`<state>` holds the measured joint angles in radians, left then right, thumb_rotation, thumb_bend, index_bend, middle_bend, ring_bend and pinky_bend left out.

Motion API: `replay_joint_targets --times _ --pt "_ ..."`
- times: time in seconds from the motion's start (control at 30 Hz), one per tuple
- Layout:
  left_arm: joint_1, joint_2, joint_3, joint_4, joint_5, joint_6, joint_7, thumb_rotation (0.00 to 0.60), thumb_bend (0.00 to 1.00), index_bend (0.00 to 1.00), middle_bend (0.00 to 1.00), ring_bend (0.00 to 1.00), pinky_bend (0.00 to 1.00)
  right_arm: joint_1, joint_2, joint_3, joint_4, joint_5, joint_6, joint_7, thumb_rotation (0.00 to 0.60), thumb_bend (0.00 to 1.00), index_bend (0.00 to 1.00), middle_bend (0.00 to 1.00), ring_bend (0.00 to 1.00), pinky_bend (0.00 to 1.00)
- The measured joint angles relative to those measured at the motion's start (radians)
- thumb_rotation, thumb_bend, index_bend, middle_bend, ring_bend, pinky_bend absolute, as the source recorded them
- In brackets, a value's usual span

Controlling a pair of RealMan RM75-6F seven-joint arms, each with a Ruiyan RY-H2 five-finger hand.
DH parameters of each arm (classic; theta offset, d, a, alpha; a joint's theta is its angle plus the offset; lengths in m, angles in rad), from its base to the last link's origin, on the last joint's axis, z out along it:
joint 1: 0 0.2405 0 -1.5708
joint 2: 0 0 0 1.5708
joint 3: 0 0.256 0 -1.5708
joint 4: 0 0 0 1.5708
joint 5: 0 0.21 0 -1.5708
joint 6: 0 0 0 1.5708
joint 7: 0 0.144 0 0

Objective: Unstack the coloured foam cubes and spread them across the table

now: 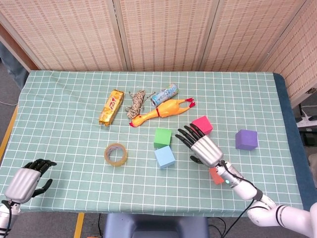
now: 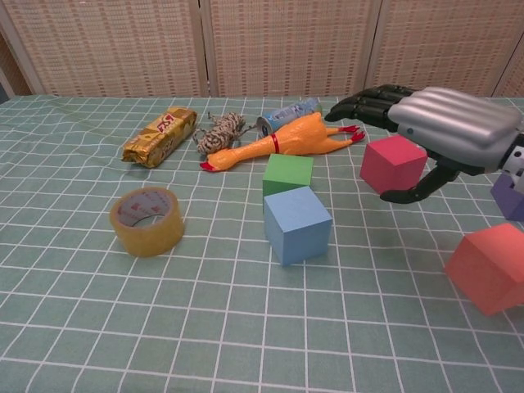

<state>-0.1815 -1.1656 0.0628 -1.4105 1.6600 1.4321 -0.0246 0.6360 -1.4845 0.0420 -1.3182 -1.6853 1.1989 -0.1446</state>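
Note:
Several foam cubes lie singly on the green checked cloth. A green cube (image 1: 162, 137) (image 2: 288, 172) sits just behind a blue cube (image 1: 165, 157) (image 2: 297, 223) near the middle. To their right rests a crimson cube (image 1: 202, 125) (image 2: 395, 162). A purple cube (image 1: 246, 139) (image 2: 512, 196) lies far right. My right arm partly covers an orange-red cube (image 1: 216, 175) (image 2: 489, 266) in the head view. My right hand (image 1: 202, 146) (image 2: 442, 131) hovers open, fingers spread, just in front of the crimson cube, holding nothing. My left hand (image 1: 27, 181) stays at the table's front left corner, holding nothing.
A yellow tape roll (image 1: 116, 154) (image 2: 148, 220) lies left of the blue cube. Behind the cubes are a gold snack bar (image 1: 111, 107) (image 2: 160, 137), a rope bundle (image 1: 135, 102) (image 2: 219, 132), a rubber chicken (image 1: 161, 112) (image 2: 282, 142) and a small can (image 1: 164, 94) (image 2: 286, 115).

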Motion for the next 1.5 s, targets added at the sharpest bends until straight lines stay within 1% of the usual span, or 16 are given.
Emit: replay_joint_targets --times 0.1,0.27,0.37,0.5,0.67,0.9,1.0,1.1,1.17,1.27,1.37,1.47,1.5 --pt "0.000 0.000 0.000 -0.001 0.001 0.002 0.001 0.600 0.38 0.30 0.31 0.26 0.43 0.032 0.009 -0.009 -0.020 -0.021 -0.044 -0.053 0.600 0.10 0.09 0.05 0.00 0.03" --pt "0.001 -0.001 0.000 -0.002 0.003 0.002 0.006 0.600 0.38 0.30 0.31 0.26 0.43 0.093 0.015 -0.020 -0.031 -0.028 -0.176 -0.122 0.600 0.10 0.07 0.05 0.00 0.02" --pt "0.000 -0.001 0.001 -0.003 0.002 -0.001 0.005 0.600 0.38 0.30 0.31 0.26 0.43 0.136 0.003 -0.025 -0.017 -0.030 -0.240 -0.141 0.600 0.10 0.07 0.05 0.00 0.02" --pt "0.001 0.001 0.000 -0.003 0.004 0.004 0.002 0.600 0.38 0.30 0.31 0.26 0.43 0.162 -0.040 -0.026 0.033 -0.041 -0.254 -0.146 0.600 0.10 0.07 0.05 0.00 0.02" --pt "0.004 0.004 -0.004 -0.002 0.000 0.013 -0.007 0.600 0.38 0.30 0.31 0.26 0.43 0.182 -0.116 -0.022 0.114 -0.054 -0.248 -0.178 0.600 0.10 0.07 0.05 0.00 0.02" --pt "0.005 0.006 -0.001 -0.003 0.009 0.018 -0.007 0.600 0.38 0.30 0.31 0.26 0.43 0.205 -0.201 -0.018 0.186 -0.028 -0.289 -0.196 0.600 0.10 0.08 0.05 0.00 0.02" --pt "0.005 0.006 -0.002 -0.002 0.007 0.018 -0.010 0.600 0.38 0.30 0.31 0.26 0.43 0.211 -0.231 -0.019 0.222 -0.018 -0.299 -0.198 0.600 0.10 0.08 0.08 0.00 0.02" --pt "0.006 0.007 -0.003 -0.001 0.005 0.018 -0.014 0.600 0.38 0.30 0.31 0.26 0.43 0.213 -0.254 -0.023 0.254 -0.013 -0.298 -0.196 0.600 0.10 0.08 0.12 0.00 0.02" --pt "0.006 0.007 -0.003 -0.001 0.006 0.019 -0.014 0.600 0.38 0.30 0.31 0.26 0.43 0.213 -0.263 -0.025 0.269 -0.012 -0.288 -0.186 0.600 0.10 0.10 0.17 0.00 0.02" --pt "0.007 0.007 -0.002 -0.001 0.009 0.022 -0.014 0.600 0.38 0.30 0.31 0.26 0.43 0.212 -0.271 -0.028 0.284 -0.019 -0.260 -0.167 0.600 0.09 0.19 0.31 0.00 0.02" --pt "0.006 0.006 -0.002 -0.001 0.009 0.019 -0.011 0.600 0.38 0.30 0.31 0.26 0.43 0.210 -0.278 -0.033 0.301 -0.035 -0.218 -0.141 0.600 0.09 0.28 0.39 0.01 0.02" --pt "0.005 0.005 -0.001 -0.001 0.007 0.013 -0.008 0.600 0.38 0.30 0.31 0.26 0.43 0.208 -0.284 -0.040 0.323 -0.058 -0.167 -0.109 0.600 0.09 0.36 0.44 0.05 0.02" --pt "0.004 0.005 -0.001 -0.002 0.007 0.012 -0.007 0.600 0.38 0.30 0.31 0.26 0.43 0.207 -0.286 -0.043 0.331 -0.065 -0.151 -0.098 0.600 0.09 0.38 0.46 0.05 0.02"
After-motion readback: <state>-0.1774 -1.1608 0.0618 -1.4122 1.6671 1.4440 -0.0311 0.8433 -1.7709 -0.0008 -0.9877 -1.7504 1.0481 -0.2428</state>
